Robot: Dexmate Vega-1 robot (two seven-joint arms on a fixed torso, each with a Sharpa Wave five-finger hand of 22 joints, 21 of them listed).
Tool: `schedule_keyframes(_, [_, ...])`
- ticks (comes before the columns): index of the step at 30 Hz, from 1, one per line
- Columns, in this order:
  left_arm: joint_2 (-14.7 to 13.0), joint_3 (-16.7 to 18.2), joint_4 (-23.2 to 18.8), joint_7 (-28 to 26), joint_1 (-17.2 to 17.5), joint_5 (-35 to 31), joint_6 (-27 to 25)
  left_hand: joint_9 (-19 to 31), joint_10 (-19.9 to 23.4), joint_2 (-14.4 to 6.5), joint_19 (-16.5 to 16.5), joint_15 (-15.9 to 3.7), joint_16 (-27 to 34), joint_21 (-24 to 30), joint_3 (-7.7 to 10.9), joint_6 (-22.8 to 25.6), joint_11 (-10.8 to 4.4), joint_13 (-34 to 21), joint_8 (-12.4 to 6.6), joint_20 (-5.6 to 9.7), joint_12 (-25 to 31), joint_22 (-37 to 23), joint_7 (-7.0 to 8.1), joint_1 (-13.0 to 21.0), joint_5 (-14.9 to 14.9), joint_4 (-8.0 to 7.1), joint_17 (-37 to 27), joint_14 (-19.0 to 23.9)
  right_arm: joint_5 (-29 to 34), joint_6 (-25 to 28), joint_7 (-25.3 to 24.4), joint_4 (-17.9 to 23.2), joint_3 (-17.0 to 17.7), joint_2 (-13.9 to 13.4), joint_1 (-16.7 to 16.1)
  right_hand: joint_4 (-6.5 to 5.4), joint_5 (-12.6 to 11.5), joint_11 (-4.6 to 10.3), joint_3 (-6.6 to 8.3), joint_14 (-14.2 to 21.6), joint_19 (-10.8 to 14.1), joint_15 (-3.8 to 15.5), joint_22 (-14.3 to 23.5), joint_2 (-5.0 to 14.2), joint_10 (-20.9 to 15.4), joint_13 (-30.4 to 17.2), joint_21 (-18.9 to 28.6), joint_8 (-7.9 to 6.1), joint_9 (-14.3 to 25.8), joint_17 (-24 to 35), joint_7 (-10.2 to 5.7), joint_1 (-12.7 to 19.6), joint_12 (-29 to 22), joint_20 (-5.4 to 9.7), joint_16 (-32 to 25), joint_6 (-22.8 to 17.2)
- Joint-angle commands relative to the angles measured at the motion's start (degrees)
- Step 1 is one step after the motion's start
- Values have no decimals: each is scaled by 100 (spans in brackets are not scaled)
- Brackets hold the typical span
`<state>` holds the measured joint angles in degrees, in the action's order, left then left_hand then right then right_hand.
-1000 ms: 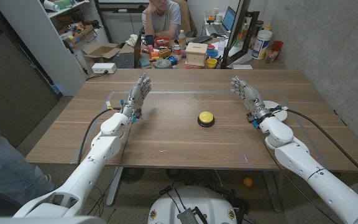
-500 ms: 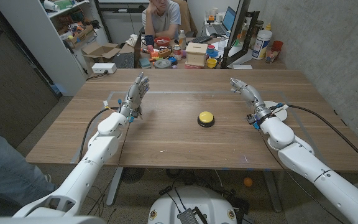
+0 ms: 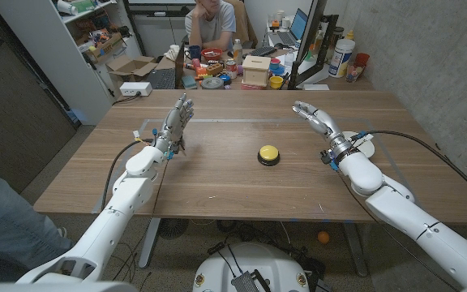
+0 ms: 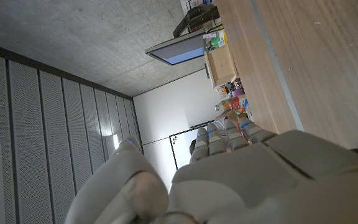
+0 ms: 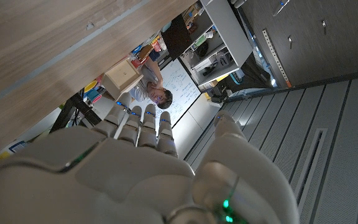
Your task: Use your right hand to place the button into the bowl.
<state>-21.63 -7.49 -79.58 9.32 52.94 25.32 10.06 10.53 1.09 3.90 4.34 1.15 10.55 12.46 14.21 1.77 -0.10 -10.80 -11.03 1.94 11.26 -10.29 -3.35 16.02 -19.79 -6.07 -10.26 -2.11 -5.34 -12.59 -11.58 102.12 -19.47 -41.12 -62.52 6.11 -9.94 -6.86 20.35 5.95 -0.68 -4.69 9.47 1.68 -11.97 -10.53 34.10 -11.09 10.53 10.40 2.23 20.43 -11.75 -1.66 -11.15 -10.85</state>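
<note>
Button [image 3: 268,154], yellow on a black base, sits alone in the middle of the wooden table [image 3: 217,174], while the right hand [image 3: 318,122] and the left hand [image 3: 177,123] both hold nothing, fingers spread, well apart from it on either side

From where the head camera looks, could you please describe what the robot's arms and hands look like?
Both arms have smooth, rounded white shells. The left hand and right hand are grey, with small blue marks on the fingers. A black cable runs along each forearm.
</note>
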Motion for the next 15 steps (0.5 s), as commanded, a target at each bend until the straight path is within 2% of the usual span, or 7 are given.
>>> schedule_keyframes(1, [-87, -6, -113, 13, 47, -82, 19, 16, 32, -20, 60, 6, 24, -16, -16, 16, -21, -11, -32, -63, 30, -6, -8, 40, -41, -6, -31, 0, 831, 283, -53, 444, -57, -211, -84, 53, -28, 4, 12, -42, -61, 5, 33, -5, -6, -18, -56, -10, 19, -2, -60, 81, -39, -56, 30, 3])
schedule_keyframes(2, [-96, -7, -125, 21, 51, -81, 22, 16, 29, -21, 63, 5, 25, -18, -17, 15, -18, -11, -32, -66, 30, -6, -8, 41, -41, -6, -31, 1, 882, 310, -34, 475, -65, -223, -84, 75, -25, 51, 12, -61, -76, -13, 35, -10, 84, -20, -86, -8, 20, -1, -68, 107, -6, -67, 33, 7])
schedule_keyframes(7, [-112, -2, -178, 4, 81, -73, 39, 16, -3, -26, 87, -1, 15, -31, -22, 5, -22, -11, -27, -85, 18, -8, 0, 44, -41, -4, -32, -25, 1166, 398, 39, 612, -107, -274, -87, 104, -25, 92, 17, -70, -103, -13, 35, -14, 113, -22, -124, -2, 21, 0, -89, 147, 0, -100, 33, 24])
schedule_keyframes(15, [-156, -7, -236, 27, 129, -52, 65, 16, -10, -33, 103, -7, 15, -41, -27, 10, -17, -11, -30, -107, 18, -9, 10, 49, -41, -3, -32, -32, 1664, 526, 97, 808, -144, -320, -79, 170, -31, 97, 29, -112, -90, -11, 35, -42, 129, -25, -168, -3, 23, -3, -106, 236, -3, -154, 44, 38])
